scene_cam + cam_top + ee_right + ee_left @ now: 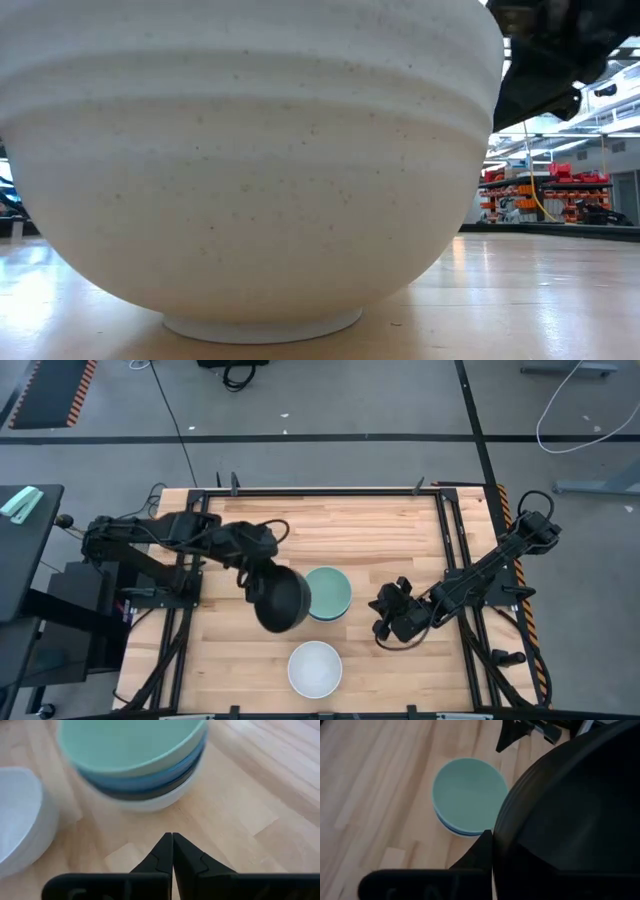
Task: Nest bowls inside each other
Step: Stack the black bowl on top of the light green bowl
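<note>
Sitting alone at the table's near edge is a white bowl (315, 668). Behind it, mid-table, the mint green bowl (332, 592) tops a stack with blue (150, 780), black and white bowls beneath. The left gripper (262, 582) holds a black bowl (279, 601) by its rim, just beside that stack. The right gripper (172, 851) moves nearby with fingers pressed together, holding nothing.

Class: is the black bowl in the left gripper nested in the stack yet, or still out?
Out. The left gripper holds the black bowl tilted beside the mint green bowl.
</note>
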You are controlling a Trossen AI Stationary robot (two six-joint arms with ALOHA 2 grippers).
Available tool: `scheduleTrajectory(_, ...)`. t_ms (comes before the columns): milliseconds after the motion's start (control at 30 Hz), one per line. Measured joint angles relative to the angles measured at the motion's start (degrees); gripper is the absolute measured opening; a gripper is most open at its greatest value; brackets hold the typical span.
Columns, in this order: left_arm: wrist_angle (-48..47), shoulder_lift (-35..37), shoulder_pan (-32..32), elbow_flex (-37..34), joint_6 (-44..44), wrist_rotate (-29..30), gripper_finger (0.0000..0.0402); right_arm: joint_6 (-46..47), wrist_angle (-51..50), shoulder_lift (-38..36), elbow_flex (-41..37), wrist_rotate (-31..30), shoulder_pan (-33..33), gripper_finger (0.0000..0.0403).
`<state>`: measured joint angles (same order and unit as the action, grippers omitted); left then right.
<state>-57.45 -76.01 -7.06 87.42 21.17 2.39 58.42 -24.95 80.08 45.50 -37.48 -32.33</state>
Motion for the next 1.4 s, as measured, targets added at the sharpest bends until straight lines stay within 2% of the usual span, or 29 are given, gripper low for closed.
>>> scheduleTrajectory(400,-0.1,-4.4,4.1,0.0,-4.4,0.0,0.0016,-5.5,0.4,0.0,0.0,1.1,11.4,0.0003)
scheduleTrajectory(667,-0.2,-8.0,6.0,0.0,-6.5,-0.8,0.0015,-8.0,4.3,4.7,0.0,5.0,14.2,0.0002)
scheduleTrajectory(967,-0.2,-8.2,8.3,0.0,-6.9,-1.2,0.0011,-15.2,18.2,12.5,0.0,8.6,15.9,0.0)
scheduleTrajectory(1167,0.2,-8.2,9.0,0.0,-7.1,-1.1,0.001,-17.8,22.2,13.1,0.0,9.1,18.4,0.0)
scheduleTrajectory(1400,0.2,-8.2,9.3,0.0,-7.3,-1.2,0.0017,-22.5,30.8,13.4,0.0,12.9,20.4,0.0)
